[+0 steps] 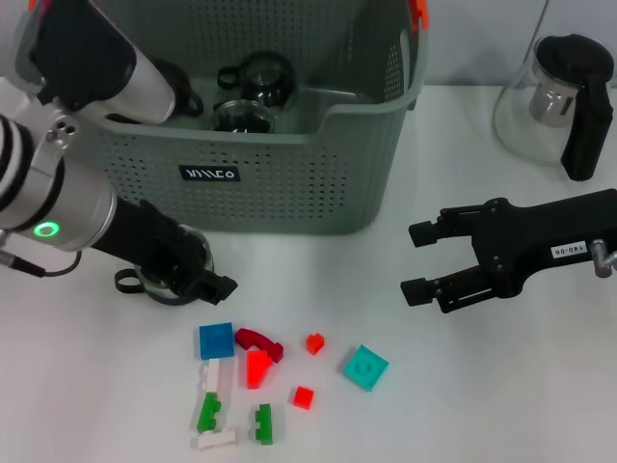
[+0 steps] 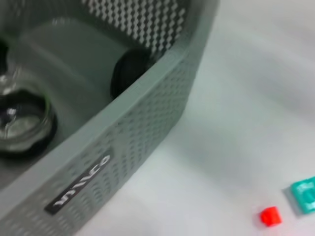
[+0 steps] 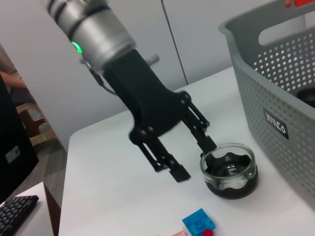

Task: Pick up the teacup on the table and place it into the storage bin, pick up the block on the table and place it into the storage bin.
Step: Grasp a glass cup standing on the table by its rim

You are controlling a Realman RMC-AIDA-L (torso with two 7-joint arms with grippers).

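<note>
A glass teacup (image 1: 154, 286) (image 3: 229, 170) with a dark base stands on the white table just in front of the storage bin (image 1: 289, 183) (image 2: 142, 128) (image 3: 275, 98). My left gripper (image 1: 207, 280) (image 3: 193, 157) hangs open over it, one finger close to the cup's rim and the other out to the side, holding nothing. Loose blocks lie nearer me: a blue block (image 1: 216, 340) (image 3: 198, 221), a teal one (image 1: 364, 367) (image 2: 305, 194), and small red ones (image 1: 314, 342) (image 2: 269, 216). To the right of the blocks, my right gripper (image 1: 416, 261) hovers open and empty.
Glass cups (image 1: 255, 75) (image 2: 22, 120) sit inside the bin. A glass teapot with a black lid and handle (image 1: 564, 96) stands at the back right. Green (image 1: 208, 413), white (image 1: 217, 374) and dark red (image 1: 260, 340) pieces lie among the blocks.
</note>
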